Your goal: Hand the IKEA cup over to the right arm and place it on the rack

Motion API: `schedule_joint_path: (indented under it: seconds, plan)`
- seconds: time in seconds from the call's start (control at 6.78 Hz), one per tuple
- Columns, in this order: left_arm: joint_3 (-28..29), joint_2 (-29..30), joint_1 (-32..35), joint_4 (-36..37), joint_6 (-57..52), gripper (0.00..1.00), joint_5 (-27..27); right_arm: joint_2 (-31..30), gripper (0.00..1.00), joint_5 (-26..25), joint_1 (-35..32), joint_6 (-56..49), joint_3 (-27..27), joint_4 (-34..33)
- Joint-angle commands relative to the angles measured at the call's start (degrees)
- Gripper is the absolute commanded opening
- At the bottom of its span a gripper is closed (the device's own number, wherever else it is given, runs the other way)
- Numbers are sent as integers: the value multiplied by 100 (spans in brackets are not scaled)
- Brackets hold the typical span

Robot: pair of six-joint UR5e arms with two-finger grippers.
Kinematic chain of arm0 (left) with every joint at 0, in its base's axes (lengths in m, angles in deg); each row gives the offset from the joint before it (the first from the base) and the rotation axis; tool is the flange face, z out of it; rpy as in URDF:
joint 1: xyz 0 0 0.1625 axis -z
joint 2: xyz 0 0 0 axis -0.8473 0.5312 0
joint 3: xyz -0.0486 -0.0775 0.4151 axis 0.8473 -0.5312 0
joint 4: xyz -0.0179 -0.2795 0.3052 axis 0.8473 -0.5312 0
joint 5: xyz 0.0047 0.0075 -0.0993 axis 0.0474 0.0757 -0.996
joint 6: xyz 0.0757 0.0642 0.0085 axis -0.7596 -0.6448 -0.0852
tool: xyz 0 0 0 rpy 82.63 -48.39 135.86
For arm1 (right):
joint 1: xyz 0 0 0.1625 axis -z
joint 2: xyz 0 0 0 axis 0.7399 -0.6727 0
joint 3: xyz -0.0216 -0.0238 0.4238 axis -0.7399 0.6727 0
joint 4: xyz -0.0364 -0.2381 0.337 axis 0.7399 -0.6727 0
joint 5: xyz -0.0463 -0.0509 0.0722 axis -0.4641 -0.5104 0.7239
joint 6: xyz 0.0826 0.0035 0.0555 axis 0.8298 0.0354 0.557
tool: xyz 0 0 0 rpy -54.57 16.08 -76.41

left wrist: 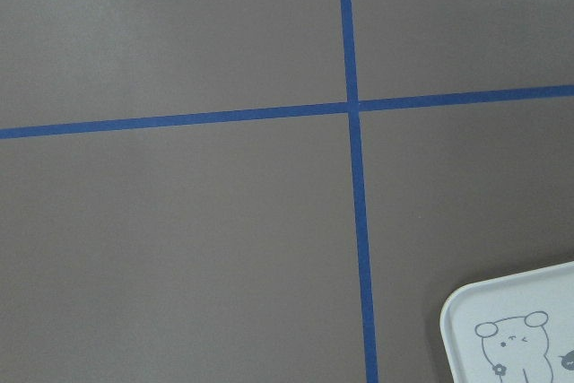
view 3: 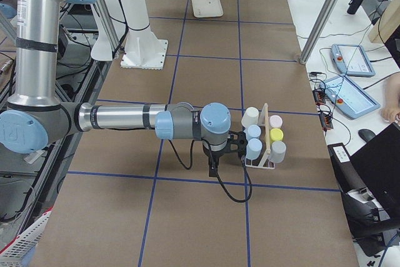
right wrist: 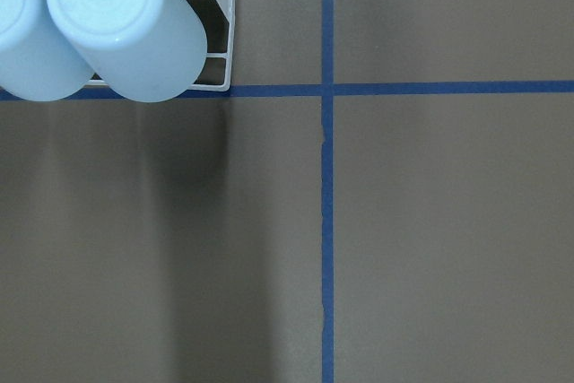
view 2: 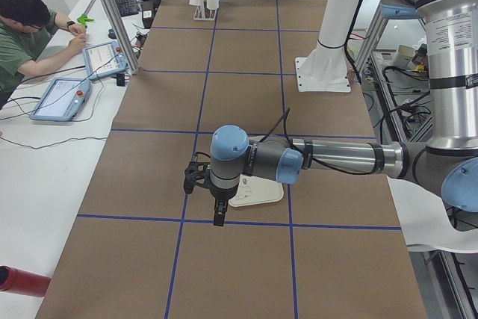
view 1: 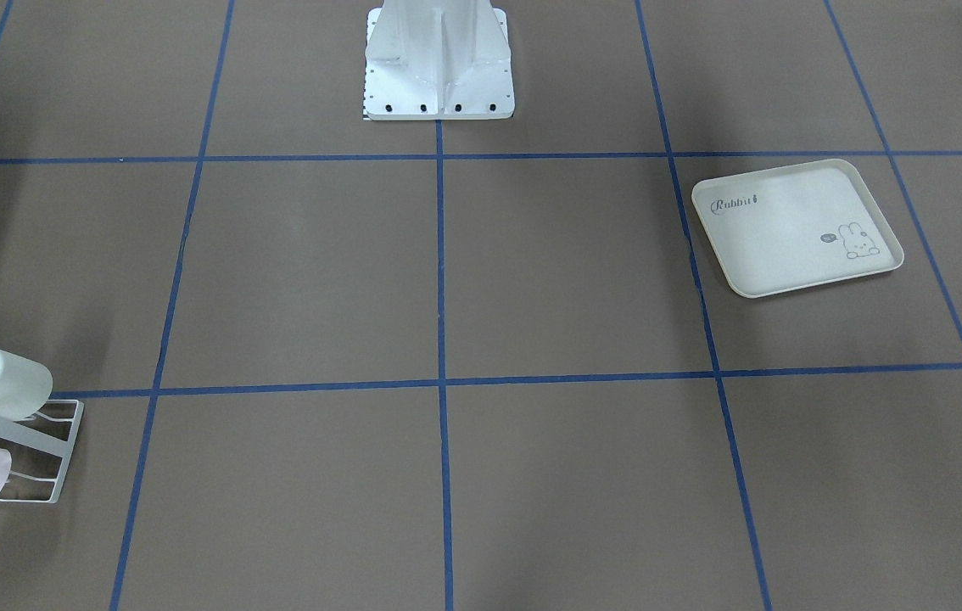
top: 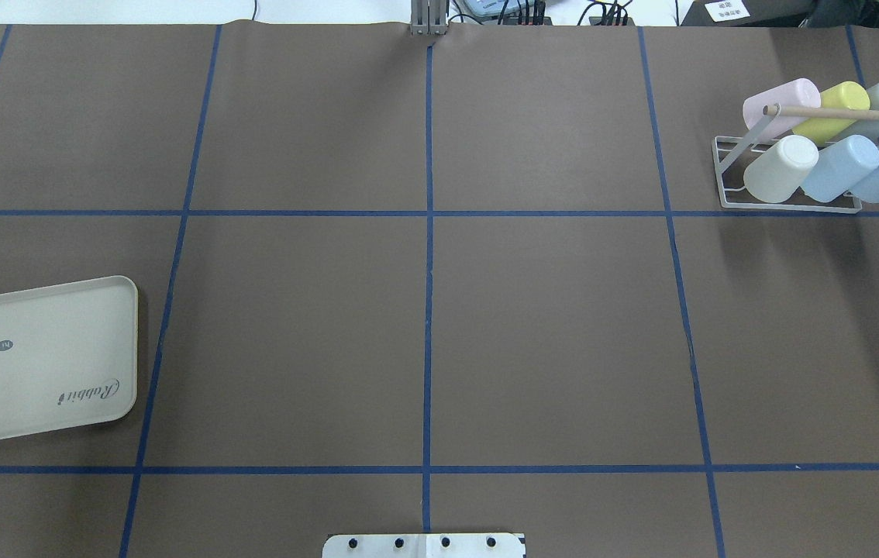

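The white wire rack [top: 726, 167] with its wooden dowel [top: 850, 114] stands at the far right of the table. Several IKEA cups lie on it: pink [top: 784, 97], yellow, grey, cream [top: 780, 167] and two pale blue [top: 842, 167]. The right wrist view has two blue cups [right wrist: 126, 24] and a rack corner [right wrist: 229, 42] at its top left. The right arm's gripper [view 3: 212, 168] hangs over the table just beside the rack [view 3: 265, 154]. The left gripper [view 2: 219, 216] hangs by the tray [view 2: 258, 193]. Whether either gripper is open or shut, I cannot tell.
A cream rabbit-printed tray [top: 36, 356] lies bare at the near left. The robot's white base [view 1: 439, 76] stands at mid table edge. A person [view 2: 30, 35] sits by tablets on the side bench. A red cylinder [view 2: 19, 280] lies off the table.
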Motion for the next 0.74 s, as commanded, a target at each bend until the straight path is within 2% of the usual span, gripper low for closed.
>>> schedule_joint_path:
  seconds: [0.0,0.59]
  plan:
    - [-4,10,0,0,0,100,-5,23,100,0,0,3,23,0]
    - [5,54,0,9,0,100,4,32,100,0,9,3,23,0]
